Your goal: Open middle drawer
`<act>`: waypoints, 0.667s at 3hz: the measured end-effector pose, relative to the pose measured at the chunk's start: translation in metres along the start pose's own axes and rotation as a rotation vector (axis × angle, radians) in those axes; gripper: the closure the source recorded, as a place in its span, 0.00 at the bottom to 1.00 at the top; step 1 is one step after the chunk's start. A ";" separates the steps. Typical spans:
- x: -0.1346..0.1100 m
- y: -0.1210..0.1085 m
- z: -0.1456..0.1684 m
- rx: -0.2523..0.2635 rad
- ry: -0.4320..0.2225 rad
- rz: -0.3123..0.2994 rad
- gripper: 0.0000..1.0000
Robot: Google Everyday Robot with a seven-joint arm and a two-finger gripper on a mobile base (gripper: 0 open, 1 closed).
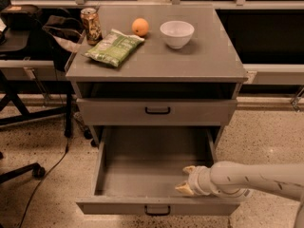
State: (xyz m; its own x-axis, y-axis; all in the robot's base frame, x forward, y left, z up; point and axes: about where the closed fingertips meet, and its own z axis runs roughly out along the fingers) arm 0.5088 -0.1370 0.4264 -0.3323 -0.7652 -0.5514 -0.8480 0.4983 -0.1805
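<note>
The middle drawer (152, 175) is grey, stands pulled far out and is empty inside. Its front carries a small black bar handle (157, 209) at the lower edge of the view. My gripper (185, 179) comes in from the right on a white arm (256, 178). It hovers over the drawer's front right inside corner, just behind the drawer front. Its pale fingertips (189, 169) are spread apart and hold nothing. It does not touch the handle.
Above it is a narrower grey drawer (118, 112) with a black handle. The cabinet top (209, 56) carries a can (91, 25), a green chip bag (114, 46), an orange (140, 26) and a white bowl (176, 33). An office chair (28, 46) and cables stand to the left.
</note>
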 end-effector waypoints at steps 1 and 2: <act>-0.002 -0.001 -0.001 0.000 -0.003 -0.009 0.00; -0.012 -0.003 -0.006 -0.002 -0.018 -0.057 0.00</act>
State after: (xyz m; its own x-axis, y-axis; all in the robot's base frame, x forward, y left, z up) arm 0.5130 -0.1321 0.4382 -0.2762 -0.7845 -0.5552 -0.8661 0.4537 -0.2101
